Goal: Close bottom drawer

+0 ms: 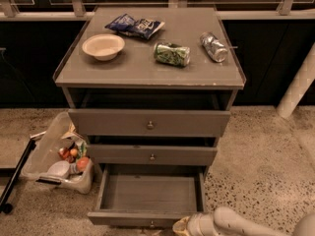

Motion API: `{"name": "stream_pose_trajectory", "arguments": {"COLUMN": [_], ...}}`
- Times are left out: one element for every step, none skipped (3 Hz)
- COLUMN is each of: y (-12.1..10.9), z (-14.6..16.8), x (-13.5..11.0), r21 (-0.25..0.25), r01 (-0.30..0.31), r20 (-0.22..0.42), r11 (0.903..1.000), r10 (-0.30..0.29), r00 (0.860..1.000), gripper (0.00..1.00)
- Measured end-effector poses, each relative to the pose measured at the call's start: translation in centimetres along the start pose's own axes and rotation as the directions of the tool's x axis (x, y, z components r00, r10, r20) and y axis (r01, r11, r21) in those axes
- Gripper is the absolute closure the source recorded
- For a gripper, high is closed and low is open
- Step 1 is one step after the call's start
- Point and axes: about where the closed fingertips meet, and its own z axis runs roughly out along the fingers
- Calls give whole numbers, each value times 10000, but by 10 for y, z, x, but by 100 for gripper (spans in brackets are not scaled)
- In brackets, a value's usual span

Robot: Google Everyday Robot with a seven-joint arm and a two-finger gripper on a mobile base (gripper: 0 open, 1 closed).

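Note:
The bottom drawer [150, 193] of the grey cabinet is pulled far out, and its plain grey inside is empty. Its small round knob [151, 224] shows at the frame's lower edge. The two drawers above it, the middle drawer [152, 155] and the top drawer [149, 123], are almost shut. My gripper [183, 227] is at the bottom edge of the view, just right of the knob and against the drawer's front. My pale arm [236, 222] runs off to the lower right.
On the cabinet top [147, 73] lie a beige bowl [103, 46], a blue chip bag [135, 26], a green can [172, 53] and a silver can [213, 46]. A clear bin [59, 156] of items stands on the floor at left. A white post [298, 85] stands at right.

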Motion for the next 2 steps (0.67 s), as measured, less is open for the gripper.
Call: {"name": "stream_pose_trajectory", "arguments": {"y": [0,0], "z": [0,0], "x": [0,0], "r21": [14,14], "r01": [0,0], "r20": [1,1], "r11": [10000,10000], "r10": [0,0], "r00": [10000,10000], "gripper": [81,58]}}
